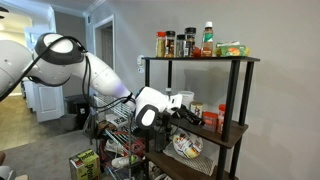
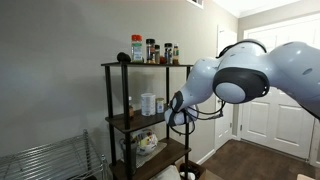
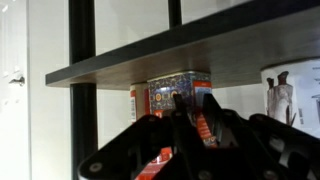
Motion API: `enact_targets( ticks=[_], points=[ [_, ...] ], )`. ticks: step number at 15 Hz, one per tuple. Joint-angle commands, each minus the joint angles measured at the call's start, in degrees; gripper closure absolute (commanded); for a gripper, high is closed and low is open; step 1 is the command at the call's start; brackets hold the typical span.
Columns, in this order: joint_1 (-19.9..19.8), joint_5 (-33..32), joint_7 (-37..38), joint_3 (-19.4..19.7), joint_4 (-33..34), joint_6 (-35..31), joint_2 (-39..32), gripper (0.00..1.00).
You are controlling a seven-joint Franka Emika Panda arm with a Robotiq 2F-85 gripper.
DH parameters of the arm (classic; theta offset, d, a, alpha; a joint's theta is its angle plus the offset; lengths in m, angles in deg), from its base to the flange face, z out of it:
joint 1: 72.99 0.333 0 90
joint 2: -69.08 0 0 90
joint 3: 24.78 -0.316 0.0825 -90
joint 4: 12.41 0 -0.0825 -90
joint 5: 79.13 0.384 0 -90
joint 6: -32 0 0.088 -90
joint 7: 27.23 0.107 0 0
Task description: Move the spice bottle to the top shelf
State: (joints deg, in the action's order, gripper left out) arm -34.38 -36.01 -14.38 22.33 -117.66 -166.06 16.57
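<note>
While the pincer [image 3: 193,101] was in front of the spice bottle [image 3: 160,90] on the middle shelf [image 1: 238,127], fingers not around it, a firm clamp could not be confirmed. Securing the grasp, then lifting clear toward the top shelf [image 1: 200,59], looked next.

Several spice bottles [image 3: 168,88], one shelving unit [image 1: 200,60]

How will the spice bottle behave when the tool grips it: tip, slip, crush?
Probably stable: the spice bottle looks squat and boxy, so tipping seems unlikely. Its wrapped label suggests a smooth wall, so it may slip in the tool under a light squeeze. Its weight is unclear, since the contents don't show.
</note>
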Motion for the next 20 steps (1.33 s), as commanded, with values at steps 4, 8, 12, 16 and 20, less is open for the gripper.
enact_targets(
  ticks=[4, 8, 12, 16, 20],
  points=[
    [1.2, -0.8, 1.4, 0.5, -1.0, 0.0, 0.6, 1.0],
    [3.4, -3.4, 1.4, 0.3, -2.2, 0.0, 2.7, 1.0],
    [5.1, -3.5, 1.5, 0.5, -2.4, 0.0, 3.1, 1.0],
    [6.1, -3.4, 1.5, 1.2, -2.2, 0.0, 3.3, 1.0],
    [8.8, -3.0, 1.7, 4.5, -2.4, -0.1, 4.3, 0.62]
  ],
)
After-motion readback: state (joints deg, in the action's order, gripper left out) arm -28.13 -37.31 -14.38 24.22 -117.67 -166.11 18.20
